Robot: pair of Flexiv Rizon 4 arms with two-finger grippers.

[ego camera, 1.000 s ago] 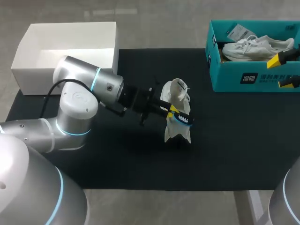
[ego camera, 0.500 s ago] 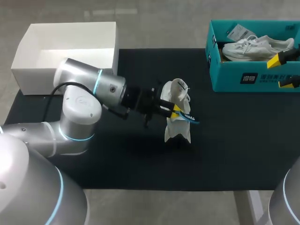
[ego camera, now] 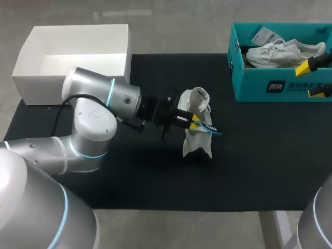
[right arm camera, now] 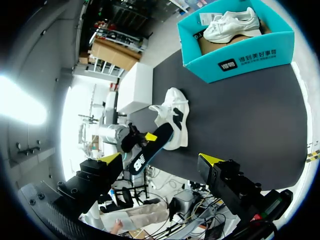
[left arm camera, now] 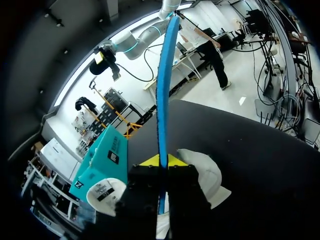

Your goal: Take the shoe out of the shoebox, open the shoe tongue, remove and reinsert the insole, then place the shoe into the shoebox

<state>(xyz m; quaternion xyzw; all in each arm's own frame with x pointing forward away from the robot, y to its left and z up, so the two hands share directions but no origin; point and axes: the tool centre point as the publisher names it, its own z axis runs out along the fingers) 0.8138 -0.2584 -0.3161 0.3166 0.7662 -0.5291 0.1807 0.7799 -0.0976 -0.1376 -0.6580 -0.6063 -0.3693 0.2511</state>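
Left arm [ego camera: 88,122]: enters from the left side and extends across the black mat [ego camera: 259,161] toward its middle.

Left hand [ego camera: 193,123]: clenched on the blue insole [ego camera: 208,129]. In the left wrist view the insole runs edge-on between the two fingers and projects straight ahead of the yellow tips. In the head view its free end projects past the shoe on the side away from the arm. Whether any part of it is inside the shoe cannot be told.

Shoe [ego camera: 196,140]: white, out of the shoebox, lying sole down near the middle of the mat. It is in contact with the left hand's fingers. In the right wrist view a dark patch shows on its side.

Right hand [right arm camera: 161,159]: released, with its two yellow-tipped fingers spread wide apart. It sits at the right edge of the mat, just beside the near wall of the shoebox and well apart from the shoe.

Shoebox [ego camera: 280,85]: teal, open, at the far right corner of the mat. A second shoe [ego camera: 285,52], also white, lies inside it with a paper tag [ego camera: 265,35] beside it.

White box [ego camera: 72,57]: open, at the far left corner of the mat, beyond the left arm.
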